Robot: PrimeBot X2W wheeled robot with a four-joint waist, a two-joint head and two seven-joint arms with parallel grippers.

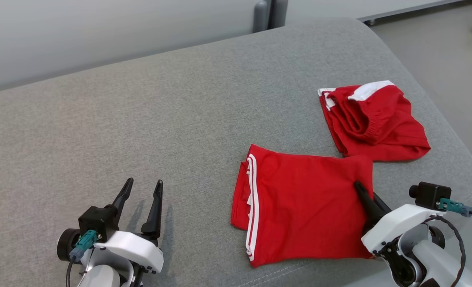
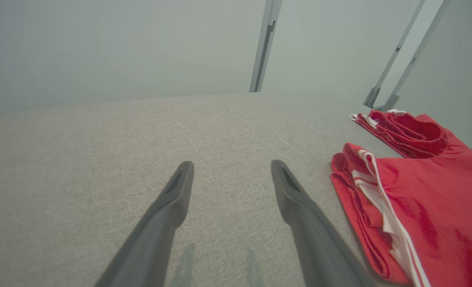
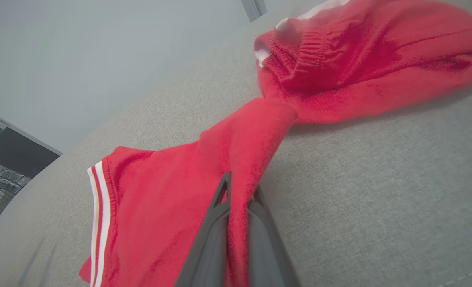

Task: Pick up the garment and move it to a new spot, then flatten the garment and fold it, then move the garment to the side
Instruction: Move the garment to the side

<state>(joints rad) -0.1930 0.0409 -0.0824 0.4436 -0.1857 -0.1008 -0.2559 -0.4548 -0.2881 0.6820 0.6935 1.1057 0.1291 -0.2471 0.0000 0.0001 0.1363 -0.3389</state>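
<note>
Working over the grey padded surface (image 1: 160, 119), I see the red garment (image 1: 307, 199) on its right side, lying mostly flat, another red garment bunched behind it. It looks soft, light and floppy; I'd grip hems or corners. Right end effector (image 1: 359, 186) is pinched on its right edge; left end effector (image 1: 145, 182) gapes wide, holding nothing.

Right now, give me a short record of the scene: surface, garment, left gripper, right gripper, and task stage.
surface: grey fabric cushion
garment: red with white stripes, lying mostly flat, another red garment bunched behind it
left gripper: open, holding nothing, over bare cushion to the left of the garment
right gripper: shut on the garment's right edge
task stage: garment not yet fully flattened or folded
</note>
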